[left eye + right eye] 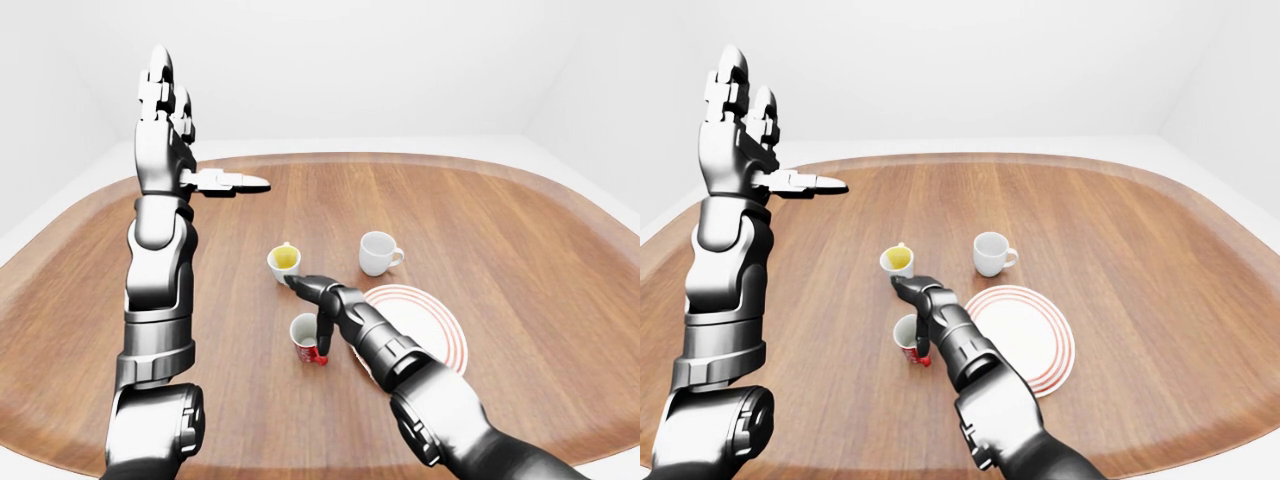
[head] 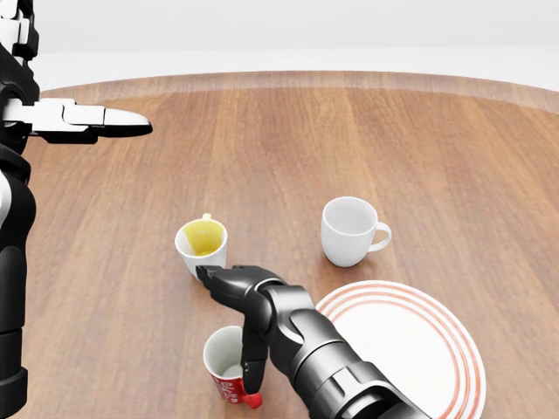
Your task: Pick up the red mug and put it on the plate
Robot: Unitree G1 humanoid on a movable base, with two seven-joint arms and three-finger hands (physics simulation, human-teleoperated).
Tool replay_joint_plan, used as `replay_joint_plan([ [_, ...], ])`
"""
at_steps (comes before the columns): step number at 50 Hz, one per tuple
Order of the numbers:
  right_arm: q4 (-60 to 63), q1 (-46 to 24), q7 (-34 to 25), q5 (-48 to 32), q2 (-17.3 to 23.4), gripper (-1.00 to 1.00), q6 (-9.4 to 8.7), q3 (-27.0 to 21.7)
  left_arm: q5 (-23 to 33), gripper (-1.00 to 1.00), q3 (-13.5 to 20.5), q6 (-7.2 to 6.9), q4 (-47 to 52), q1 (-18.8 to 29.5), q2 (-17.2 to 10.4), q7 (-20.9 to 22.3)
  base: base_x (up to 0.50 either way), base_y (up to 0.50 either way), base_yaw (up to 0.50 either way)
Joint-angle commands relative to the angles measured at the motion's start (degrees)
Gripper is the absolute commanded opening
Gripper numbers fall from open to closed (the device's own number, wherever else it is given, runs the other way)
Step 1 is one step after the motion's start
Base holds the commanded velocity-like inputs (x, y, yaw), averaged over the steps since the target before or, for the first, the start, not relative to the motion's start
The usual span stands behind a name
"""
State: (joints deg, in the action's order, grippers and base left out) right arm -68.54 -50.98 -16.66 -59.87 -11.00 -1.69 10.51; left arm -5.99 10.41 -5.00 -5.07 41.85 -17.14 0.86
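Red mug (image 2: 225,371) upright on the wooden table (image 2: 454,157), just left of the red-ringed plate (image 2: 410,349), right hand (image 2: 249,305) over its rim, one finger reaching down beside it, grip unclear, left hand (image 1: 165,125) raised, fingers spread, empty, yellow-lined cup (image 2: 203,244) and white cup (image 2: 349,230) nearby.

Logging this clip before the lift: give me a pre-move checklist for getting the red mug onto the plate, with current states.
1. Red mug upright on the table: ok.
2. Right hand at the mug, one finger down its right side: ok.
3. Fingers closed round the mug: cannot tell.
4. Plate bare, right of the mug: ok.
5. Yellow-lined cup and white cup apart from the mug-to-plate path: ok.
6. Left hand raised, open, away: ok.
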Motion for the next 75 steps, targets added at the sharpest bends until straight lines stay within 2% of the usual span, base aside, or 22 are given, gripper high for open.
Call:
replay_joint_plan([
  [1, -3.1, 0.6, 1.9, -1.5, -1.3, 1.00, 0.56, 0.3, -0.2, 1.00, 0.2, 0.00, 0.5, -0.4, -0.1, 0.0, 0.00, 0.00, 0.00],
  [12, -5.4, 1.1, 3.7, -2.0, -1.1, 1.00, 1.40, -0.2, -0.3, 1.00, 0.2, 0.00, 0.5, -0.9, 0.0, 0.0, 0.00, 0.00, 0.00],
  [31, -6.5, 1.1, 4.5, -1.8, -1.4, 1.00, 1.61, -0.8, -0.5, 1.00, 0.4, 0.00, 0.1, -0.8, -0.4, 0.1, 0.00, 0.00, 0.00],
  [75, -8.0, 2.1, 5.6, -2.5, -3.2, 1.00, 1.24, -1.0, -0.4, 1.00, 0.3, 0.00, 1.3, -0.9, -0.2, 0.2, 0.00, 0.00, 0.00],
])
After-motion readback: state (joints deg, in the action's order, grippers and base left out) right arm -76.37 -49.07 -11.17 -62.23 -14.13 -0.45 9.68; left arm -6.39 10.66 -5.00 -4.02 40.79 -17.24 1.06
